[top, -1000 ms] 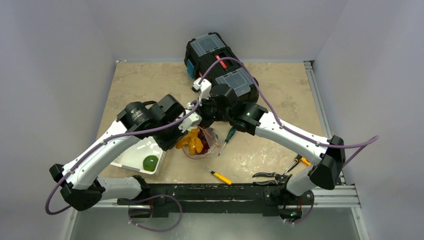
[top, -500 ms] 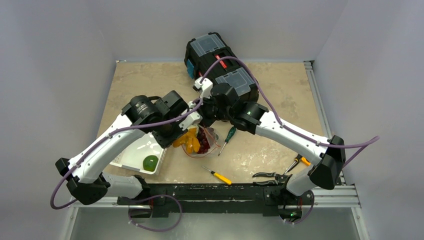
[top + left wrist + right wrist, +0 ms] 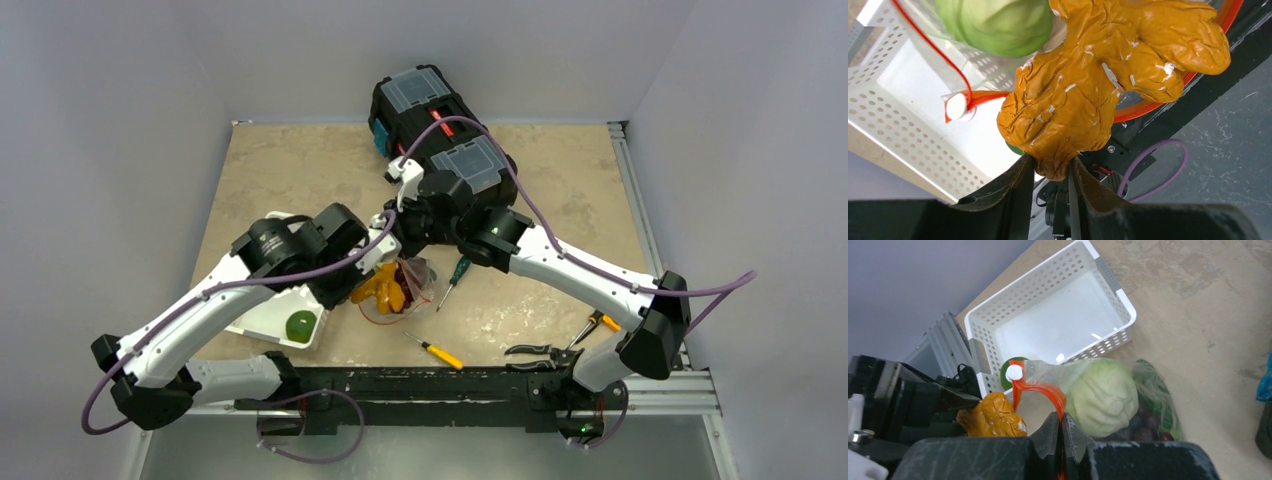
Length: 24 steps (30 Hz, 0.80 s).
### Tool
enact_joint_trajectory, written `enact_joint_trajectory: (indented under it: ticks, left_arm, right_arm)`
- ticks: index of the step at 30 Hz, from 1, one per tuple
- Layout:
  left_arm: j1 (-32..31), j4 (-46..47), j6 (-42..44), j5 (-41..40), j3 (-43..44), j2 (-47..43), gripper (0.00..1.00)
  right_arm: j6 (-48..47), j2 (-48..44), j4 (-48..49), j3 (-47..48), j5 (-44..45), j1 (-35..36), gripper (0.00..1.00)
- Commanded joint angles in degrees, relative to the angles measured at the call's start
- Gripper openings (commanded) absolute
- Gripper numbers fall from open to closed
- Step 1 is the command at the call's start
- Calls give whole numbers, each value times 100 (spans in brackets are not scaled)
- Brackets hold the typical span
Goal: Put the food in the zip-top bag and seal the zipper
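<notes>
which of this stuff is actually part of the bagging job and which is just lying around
Job: clear floppy zip-top bag, its orange-red zipper strip, pale green toy cabbage, purple grapes, crinkled orange toy food in the left gripper, round green fruit in the white slotted basket.
Lying about: black toolbox, green-handled screwdriver, yellow-handled screwdriver, black-handled pliers, orange-handled pliers.

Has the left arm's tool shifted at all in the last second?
Yes. The left tool, holding the orange food, has drifted slightly toward the near edge and the white basket, away from the black toolbox.
</notes>
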Motion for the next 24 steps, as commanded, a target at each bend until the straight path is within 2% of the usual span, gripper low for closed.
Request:
enact_joint_trajectory:
  ticks: [1,4,12,19,24]
  left_arm:
    - [-133,880,-54,132,-709,-765,7]
    - [-147,967,-95,236,-851,-970,11]
    - [-149,896,-106,185,-705,-635,20]
    - [-151,1087,-414,-143,-849,-1014,38]
    - [-146,1104,-478,-269,-856,-1172,45]
  right_arm:
    - [391,-244,753,54,-58,76,0]
    - [488,-222,809,45,-80,74,0]
    - [549,-134,757,133,-20,72,0]
    - [589,-184,718,101,-19,76,0]
    - [604,-152,740,113,-65,81,0]
